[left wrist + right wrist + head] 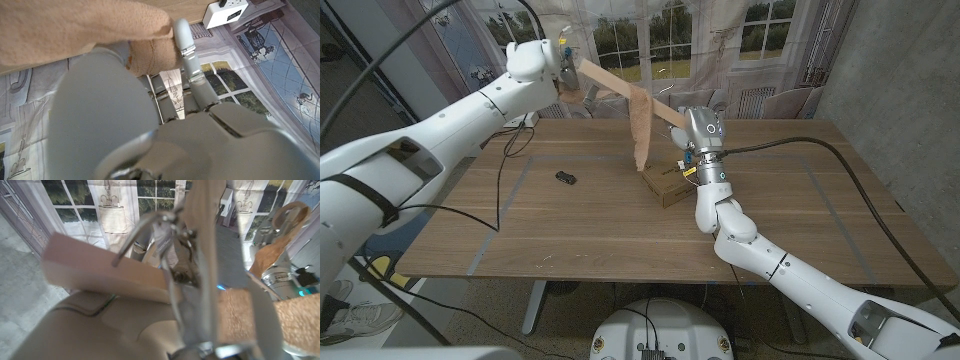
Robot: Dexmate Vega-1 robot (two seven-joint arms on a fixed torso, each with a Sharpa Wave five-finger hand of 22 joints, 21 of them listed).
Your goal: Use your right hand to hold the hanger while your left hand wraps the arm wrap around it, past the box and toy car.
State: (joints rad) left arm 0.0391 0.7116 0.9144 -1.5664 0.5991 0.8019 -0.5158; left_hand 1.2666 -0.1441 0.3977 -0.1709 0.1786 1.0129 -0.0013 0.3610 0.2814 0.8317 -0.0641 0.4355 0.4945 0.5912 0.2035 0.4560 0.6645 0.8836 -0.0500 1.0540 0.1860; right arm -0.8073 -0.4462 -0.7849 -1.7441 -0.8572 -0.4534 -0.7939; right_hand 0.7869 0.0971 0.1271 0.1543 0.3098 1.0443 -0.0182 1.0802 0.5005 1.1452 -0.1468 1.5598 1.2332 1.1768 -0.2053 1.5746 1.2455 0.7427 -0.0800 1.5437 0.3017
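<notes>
Right hand (703, 128) raised upright above the table's (800, 230) middle, fingers closed on the hanger (200, 255), apparently to keep it up and steady as an anchor for the wrapping. Right wrist view: metal hook and wire of the hanger crossing close against the hand, tan fabric draped over it; exact finger placement not resolvable through the blur.

Cardboard box (667, 184) on the table just below and in front of the right hand, near the middle. Whether the hanger touches it: cannot tell.

Toy car (566, 178), small and dark, on the table left of the box and well apart from it, toward the left half. Both left untouched, presumably as obstacles for the wrap's path to pass.

Arm wrap (620, 100), tan fleece strip, pulled taut through the air from the hanger up toward the far left, one end hanging down in a fold beside the right hand, above the box. Tension presumably kept so the strip clears the box and car.

Left hand (542, 60) held high beyond the far left part of the table, fingers pinching the wrap's end. Left wrist view: fleece bunched against the fingers (187, 47), confirming the hold.

Judgement: wrapping in progress, not yet completed; next loop calls for bringing the left hand round the hanger without slackening.
</notes>
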